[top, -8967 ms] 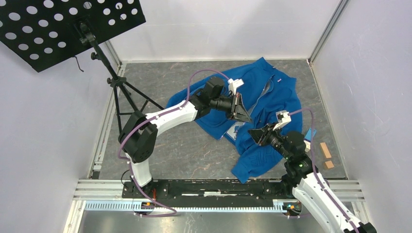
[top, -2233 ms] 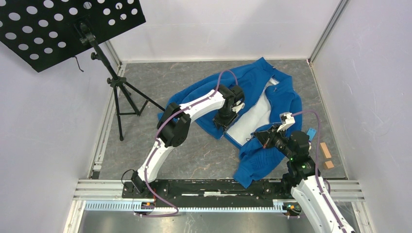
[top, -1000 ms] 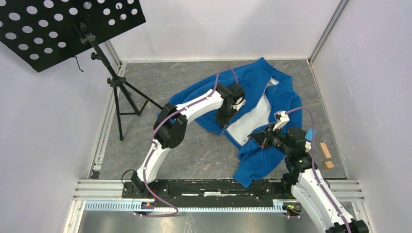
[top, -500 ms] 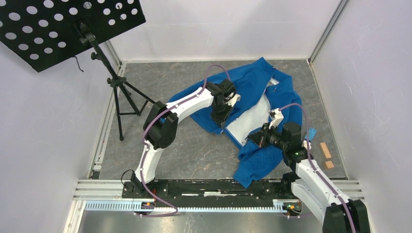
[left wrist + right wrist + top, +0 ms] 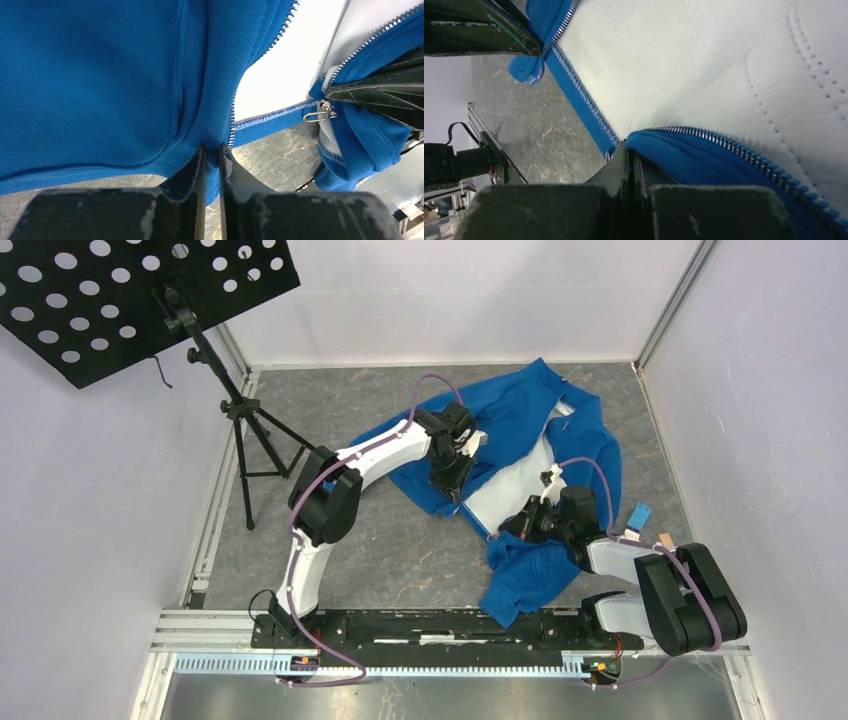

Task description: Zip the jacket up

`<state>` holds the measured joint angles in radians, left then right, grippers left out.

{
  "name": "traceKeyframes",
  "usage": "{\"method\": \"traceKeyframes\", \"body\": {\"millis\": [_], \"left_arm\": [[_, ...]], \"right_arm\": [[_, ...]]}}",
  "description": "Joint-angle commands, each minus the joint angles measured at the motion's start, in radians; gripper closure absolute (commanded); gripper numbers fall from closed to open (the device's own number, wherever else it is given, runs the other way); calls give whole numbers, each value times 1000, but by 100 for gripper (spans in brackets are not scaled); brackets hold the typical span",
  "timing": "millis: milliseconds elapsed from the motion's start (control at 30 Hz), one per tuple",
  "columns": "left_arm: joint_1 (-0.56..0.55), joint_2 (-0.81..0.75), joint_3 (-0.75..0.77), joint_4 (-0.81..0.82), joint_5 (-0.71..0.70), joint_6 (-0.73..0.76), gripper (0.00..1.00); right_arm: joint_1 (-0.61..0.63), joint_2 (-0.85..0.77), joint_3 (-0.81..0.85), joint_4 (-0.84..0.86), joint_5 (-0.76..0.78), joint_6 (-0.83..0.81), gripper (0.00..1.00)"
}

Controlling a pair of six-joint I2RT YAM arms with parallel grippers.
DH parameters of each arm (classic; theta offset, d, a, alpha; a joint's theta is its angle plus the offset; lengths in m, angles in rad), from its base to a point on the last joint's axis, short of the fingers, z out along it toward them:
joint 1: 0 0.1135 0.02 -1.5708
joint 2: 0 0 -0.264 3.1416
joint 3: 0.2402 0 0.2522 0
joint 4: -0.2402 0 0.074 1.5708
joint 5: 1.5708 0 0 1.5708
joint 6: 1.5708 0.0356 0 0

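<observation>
The royal-blue jacket point(image 5: 520, 420) lies open on the table, its pale lining point(image 5: 515, 485) showing between the two front edges. My left gripper point(image 5: 447, 490) is shut on the bottom corner of the left front edge, beside its zipper teeth point(image 5: 232, 125). My right gripper point(image 5: 512, 525) is shut on the bottom hem of the right front edge point(image 5: 684, 150). The metal zipper pull point(image 5: 320, 114) hangs at the right gripper's tip in the left wrist view. The two held corners sit close together, a short gap of lining and blue hem between them.
A black music stand point(image 5: 150, 290) on a tripod point(image 5: 255, 445) stands at the far left. Two small wooden blocks point(image 5: 665, 538) and a blue object point(image 5: 639, 515) lie at the right, beside the right arm. Walls close the table on three sides.
The front has been opened and the lining exposed. Over the last second my left gripper pulled its corner left and my right gripper moved left toward it, the right arm folding low.
</observation>
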<state>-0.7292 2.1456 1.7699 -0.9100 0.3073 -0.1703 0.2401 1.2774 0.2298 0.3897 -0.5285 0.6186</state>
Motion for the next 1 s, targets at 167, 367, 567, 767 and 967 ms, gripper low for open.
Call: {"method": "traceKeyframes", "body": {"millis": [167, 367, 567, 767, 967], "left_arm": [[31, -99, -52, 68, -67, -56, 80], [34, -104, -79, 85, -70, -61, 71], [34, -85, -92, 111, -28, -67, 72], [30, -96, -118, 136, 42, -66, 53], [24, -90, -125, 138, 54, -63, 46]], "right_arm": [[-1, 46, -73, 25, 62, -1, 100], [-1, 29, -90, 53, 59, 1, 100], [-1, 14, -93, 54, 49, -5, 100], [-1, -4, -92, 52, 48, -8, 100], [-1, -16, -92, 52, 36, -8, 100]]}}
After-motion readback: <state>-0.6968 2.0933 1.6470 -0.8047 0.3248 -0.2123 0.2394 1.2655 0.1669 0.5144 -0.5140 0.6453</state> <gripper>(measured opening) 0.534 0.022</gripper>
